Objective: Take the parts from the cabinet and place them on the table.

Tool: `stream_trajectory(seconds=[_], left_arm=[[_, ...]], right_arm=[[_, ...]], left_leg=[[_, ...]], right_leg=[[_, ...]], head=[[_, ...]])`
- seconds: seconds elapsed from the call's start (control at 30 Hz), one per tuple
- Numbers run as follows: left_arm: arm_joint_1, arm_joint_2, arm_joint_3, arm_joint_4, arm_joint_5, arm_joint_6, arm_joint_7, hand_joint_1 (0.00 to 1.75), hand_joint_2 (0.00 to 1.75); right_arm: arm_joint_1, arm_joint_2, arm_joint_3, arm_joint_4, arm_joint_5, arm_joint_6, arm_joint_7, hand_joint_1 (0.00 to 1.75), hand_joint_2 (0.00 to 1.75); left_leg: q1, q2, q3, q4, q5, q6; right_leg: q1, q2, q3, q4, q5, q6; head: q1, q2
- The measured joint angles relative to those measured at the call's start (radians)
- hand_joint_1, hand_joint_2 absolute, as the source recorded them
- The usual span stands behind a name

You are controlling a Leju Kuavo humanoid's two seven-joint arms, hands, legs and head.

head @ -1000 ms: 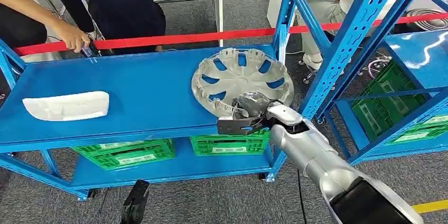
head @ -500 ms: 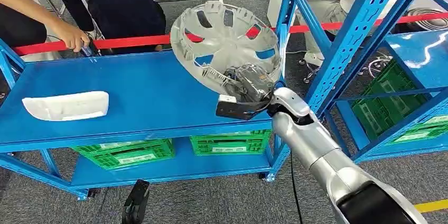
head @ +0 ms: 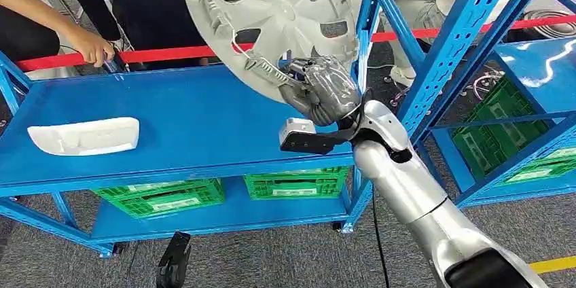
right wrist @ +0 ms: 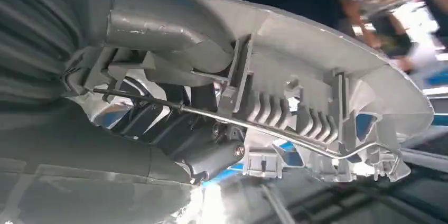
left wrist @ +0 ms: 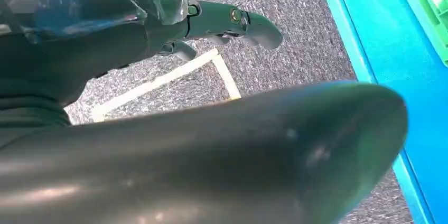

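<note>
While the blue shelving unit [head: 190,125] spreads across the head view, its top shelf bears one remaining part — a white moulded trim piece [head: 85,136] lying flat near the shelf's left end, nearer the front edge than the back. Above the shelf's right end the grey hubcap [head: 272,16] hangs in the air, tilted steeply with its ribbed inner side toward the camera, clear of the shelf surface. The right hand [head: 325,90] holds it by the lower rim, thumb over the rim and fingers [right wrist: 201,150] curled behind (the wrist view shows the retaining wire crossing just past them). The left hand [left wrist: 227,23] hangs beside the body over carpet, holding nothing, fingers loosely extended.

The step in hand looks like the carry-off — the hubcap is out of the cabinet. Next it must swing clear of the blue upright [head: 363,37] just beside it, then travel to the table.
</note>
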Motion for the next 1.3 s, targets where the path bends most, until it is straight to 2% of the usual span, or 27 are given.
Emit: stream_trajectory(seconds=[0.37, 0.7, 0.73, 0.9, 1.3], left_arm=[[0.011, -0.004, 0.000, 0.004, 0.024, 0.006, -0.029, 0.00, 0.00], [0.032, -0.003, 0.000, 0.004, 0.029, 0.016, -0.041, 0.00, 0.00], [0.033, -0.003, 0.000, 0.004, 0.029, 0.016, -0.042, 0.00, 1.75], [0.040, 0.000, -0.010, -0.015, -0.012, 0.041, -0.040, 0.00, 1.75], [0.069, 0.002, -0.011, -0.058, 0.008, 0.053, -0.041, 0.00, 1.75]], right_arm=[[0.037, -0.009, 0.126, -0.222, -0.020, 0.068, -0.012, 1.75, 1.75], [0.064, -0.031, 0.177, -0.328, -0.030, 0.077, 0.001, 1.75, 1.75], [0.066, -0.033, 0.179, -0.332, -0.031, 0.079, 0.001, 1.75, 1.75], [0.080, -0.040, 0.179, -0.364, -0.030, 0.100, 0.008, 1.75, 1.75], [0.094, -0.041, 0.179, -0.411, -0.024, 0.127, 0.010, 1.75, 1.75]], left_leg=[[0.000, 0.000, 0.000, 0.000, 0.000, 0.000], [0.000, 0.000, 0.000, 0.000, 0.000, 0.000], [0.000, 0.000, 0.000, 0.000, 0.000, 0.000], [0.000, 0.000, 0.000, 0.000, 0.000, 0.000], [0.000, 0.000, 0.000, 0.000, 0.000, 0.000]], right_leg=[[0.000, 0.000, 0.000, 0.000, 0.000, 0.000], [0.000, 0.000, 0.000, 0.000, 0.000, 0.000], [0.000, 0.000, 0.000, 0.000, 0.000, 0.000], [0.000, 0.000, 0.000, 0.000, 0.000, 0.000], [0.000, 0.000, 0.000, 0.000, 0.000, 0.000]], head=[[0.000, 0.000], [0.000, 0.000], [0.000, 0.000], [0.000, 0.000], [0.000, 0.000]])
